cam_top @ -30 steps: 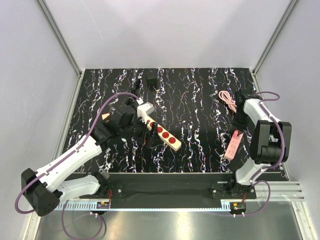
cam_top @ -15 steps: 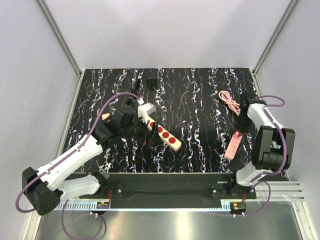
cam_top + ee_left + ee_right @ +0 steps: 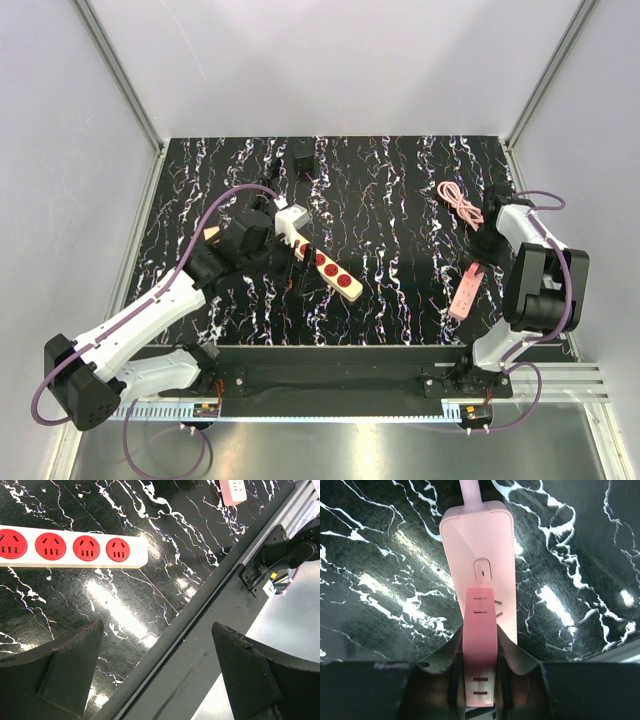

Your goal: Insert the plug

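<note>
left claw (image 3: 157, 627): spread wide, over bench (image 3: 400, 200)
cream strip (image 3: 68, 547): right of left claw
right claw (image 3: 480, 675): clamped on pink strip (image 3: 480, 580)
plug (image 3: 303, 153): well beyond left claw

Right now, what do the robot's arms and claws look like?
The left arm and right arm have white shells with black joints, each trailing a looping purple cable. The left claw and right claw have plain matte black fingers.
</note>
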Motion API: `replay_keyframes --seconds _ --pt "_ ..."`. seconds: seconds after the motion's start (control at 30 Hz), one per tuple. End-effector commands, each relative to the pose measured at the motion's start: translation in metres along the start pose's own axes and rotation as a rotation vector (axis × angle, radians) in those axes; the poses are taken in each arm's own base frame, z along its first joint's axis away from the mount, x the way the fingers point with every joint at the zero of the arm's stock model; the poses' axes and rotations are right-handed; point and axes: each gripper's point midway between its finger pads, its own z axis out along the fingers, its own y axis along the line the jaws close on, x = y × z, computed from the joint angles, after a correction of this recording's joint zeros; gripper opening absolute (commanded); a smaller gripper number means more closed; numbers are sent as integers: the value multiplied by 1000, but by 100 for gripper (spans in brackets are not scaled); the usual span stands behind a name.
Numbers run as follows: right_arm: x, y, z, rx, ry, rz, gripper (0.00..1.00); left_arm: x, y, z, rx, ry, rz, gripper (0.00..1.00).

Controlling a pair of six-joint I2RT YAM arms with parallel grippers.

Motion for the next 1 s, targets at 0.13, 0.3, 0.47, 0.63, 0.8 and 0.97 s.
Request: replay_keyframes --seconds 0.13,0.3,0.47,0.63,0.8,0.97 --pt "27 21 62 -68 114 -19 0 -17 -3 -5 -6 -68 46 95" --pt "25 23 60 -80 93 -23 0 -17 -1 -5 -18 -68 45 95" --pt "27 25 63 -88 115 -34 0 -18 -1 -5 -20 -71 46 95" --pt "20 17 59 -32 90 -20 35 -18 0 -6 -23 -72 48 95" --pt "-2 14 38 -11 9 -51 57 -22 1 -7 -30 -83 50 95" --pt "-33 19 0 -29 -77 -81 74 -24 6 -8 -56 -95 55 95"
